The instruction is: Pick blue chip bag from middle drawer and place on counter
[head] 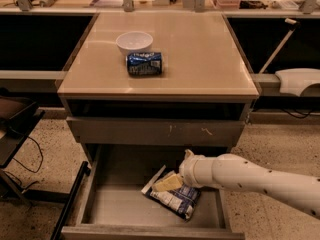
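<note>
1. A white robot arm's gripper [168,183] sits on the far end of a crinkled dark-blue foil chip bag [177,201], right of centre in the grey middle drawer [115,208]. Whether it grips cannot be told.
2. The bag is probably light, soft and slippery; pinching the crimped end seam looks best.

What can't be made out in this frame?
Camera view only:
- bag's upper end: hidden under the gripper.
- bag's print: too small.
- arm: cut off by right edge.
</note>
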Tool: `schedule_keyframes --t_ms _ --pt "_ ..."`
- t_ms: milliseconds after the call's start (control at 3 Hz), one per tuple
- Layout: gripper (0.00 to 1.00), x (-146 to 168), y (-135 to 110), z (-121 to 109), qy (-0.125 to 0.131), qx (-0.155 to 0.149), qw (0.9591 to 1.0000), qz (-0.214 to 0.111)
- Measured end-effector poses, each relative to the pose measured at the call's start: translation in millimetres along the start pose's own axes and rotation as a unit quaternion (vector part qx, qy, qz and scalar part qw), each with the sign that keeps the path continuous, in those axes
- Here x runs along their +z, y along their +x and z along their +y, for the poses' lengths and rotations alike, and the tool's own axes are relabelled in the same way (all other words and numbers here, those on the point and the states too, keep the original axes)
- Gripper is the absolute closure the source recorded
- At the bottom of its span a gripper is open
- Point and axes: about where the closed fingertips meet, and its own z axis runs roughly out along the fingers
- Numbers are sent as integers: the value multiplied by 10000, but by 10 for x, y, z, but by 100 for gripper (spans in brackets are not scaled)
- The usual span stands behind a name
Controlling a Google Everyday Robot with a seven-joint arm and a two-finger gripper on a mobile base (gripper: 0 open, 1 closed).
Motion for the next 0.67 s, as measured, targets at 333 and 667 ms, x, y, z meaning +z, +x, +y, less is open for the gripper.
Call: schedule_keyframes --t_ms 333,667 --pt "0 425 50 222 -266 -128 9995 77" --pt "0 754 108 360 -455 -39 9990 3"
